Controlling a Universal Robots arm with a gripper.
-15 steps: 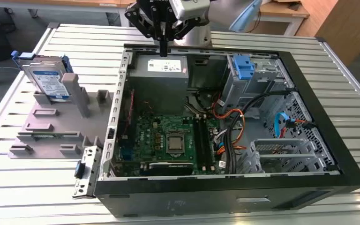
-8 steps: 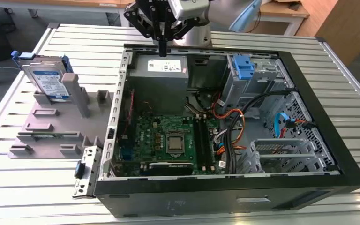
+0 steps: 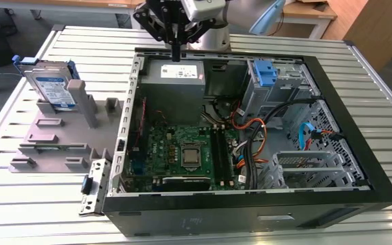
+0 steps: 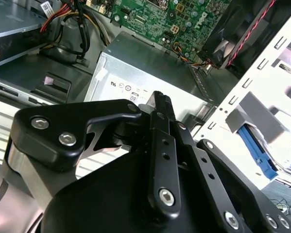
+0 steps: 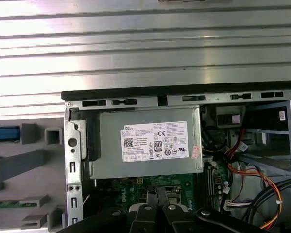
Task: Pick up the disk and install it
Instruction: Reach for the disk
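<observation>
The disk (image 3: pixel 51 86), a silver drive with a white-and-blue label in a blue carrier, stands upright in the grey holder (image 3: pixel 53 138) at the exterior view's left, outside the case. Its blue edge (image 5: pixel 4 133) shows in the first wrist view. My gripper (image 3: pixel 175 55) hangs over the back of the open computer case, above the grey power supply box (image 3: pixel 175 74), well apart from the disk. Its fingers (image 4: pixel 160 104) are pressed together, shut on nothing, and their tips (image 5: pixel 157 194) sit over the power supply (image 5: pixel 147 143).
The open black computer case (image 3: pixel 332 102) lies on the slatted metal table (image 3: pixel 26 204). Inside are a green motherboard (image 3: pixel 182 153), loose orange and blue cables (image 3: pixel 305 135), a metal drive cage (image 3: pixel 312 168) and a blue latch piece (image 3: pixel 265 71).
</observation>
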